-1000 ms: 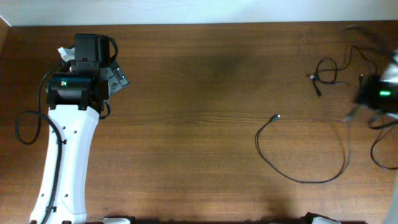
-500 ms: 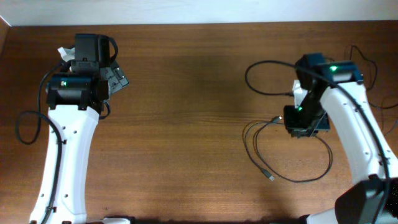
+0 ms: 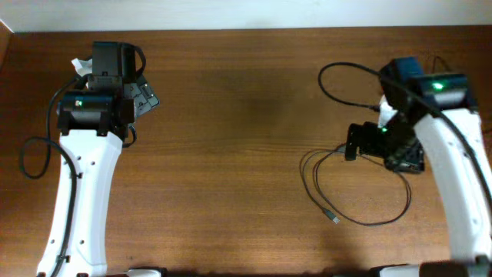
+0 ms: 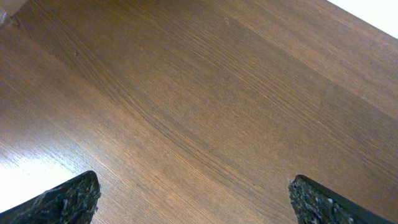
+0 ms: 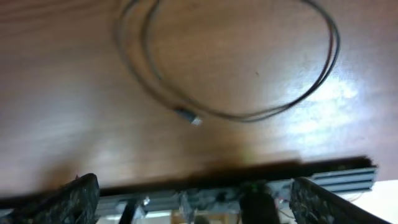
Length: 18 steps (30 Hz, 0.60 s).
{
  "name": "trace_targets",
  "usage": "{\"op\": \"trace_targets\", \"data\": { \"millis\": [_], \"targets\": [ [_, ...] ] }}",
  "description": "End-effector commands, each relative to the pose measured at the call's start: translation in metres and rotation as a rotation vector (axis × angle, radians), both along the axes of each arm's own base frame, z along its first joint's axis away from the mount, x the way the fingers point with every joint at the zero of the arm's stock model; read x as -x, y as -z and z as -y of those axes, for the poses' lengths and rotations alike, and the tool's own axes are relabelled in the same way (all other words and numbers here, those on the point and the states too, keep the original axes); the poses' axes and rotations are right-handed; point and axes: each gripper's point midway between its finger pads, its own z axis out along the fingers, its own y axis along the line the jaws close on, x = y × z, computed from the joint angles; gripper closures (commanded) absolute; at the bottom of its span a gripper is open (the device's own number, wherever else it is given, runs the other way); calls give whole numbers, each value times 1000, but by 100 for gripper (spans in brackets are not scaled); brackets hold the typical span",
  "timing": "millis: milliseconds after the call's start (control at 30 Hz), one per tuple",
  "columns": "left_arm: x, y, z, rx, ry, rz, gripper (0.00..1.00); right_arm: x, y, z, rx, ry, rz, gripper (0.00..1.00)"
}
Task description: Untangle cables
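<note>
Thin black cables lie at the right of the table. One forms a loose loop (image 3: 410, 196) whose plug (image 3: 335, 219) points toward the front edge. The right wrist view shows that loop (image 5: 249, 117) and its plug (image 5: 186, 116) flat on the wood. The right arm's own cable arcs (image 3: 346, 66) over the arm, and its end is hidden by the arm. My right gripper (image 3: 383, 152) hovers over the cable strands with its jaws wide open (image 5: 199, 199) and nothing between them. My left gripper (image 3: 142, 96) stands open at the far left over bare wood (image 4: 199, 199), far from the cables.
The table's front edge (image 5: 205, 167) runs close below the right gripper, with metal framing beyond it. A thick black arm cable (image 3: 27, 158) loops beside the left arm's base. More thin cords (image 3: 446, 65) show at the back right corner.
My right gripper has gone from shut to wide open. The right arm swung in from the table's right edge, then shifted slightly right, and the arcing cable moved with it. The left arm stayed still.
</note>
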Motion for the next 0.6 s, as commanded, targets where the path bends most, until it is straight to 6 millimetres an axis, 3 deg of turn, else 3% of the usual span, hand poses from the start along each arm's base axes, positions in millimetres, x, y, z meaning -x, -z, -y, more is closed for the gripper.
{"op": "trace_targets", "data": {
  "millis": [0,367,500,567],
  "targets": [
    [2,-4,-3,-20,3,4,1,10,-34,-13,-99,12,111,2],
    [2,-4,-3,-20,3,4,1,6,-36,-10,-79,4,142,2],
    [2,-4,-3,-20,3,4,1,3,-48,-11,-92,-4,225,2],
    [2,-4,-3,-20,3,4,1,8,-68,-13,-109,-52,340,1]
  ]
}}
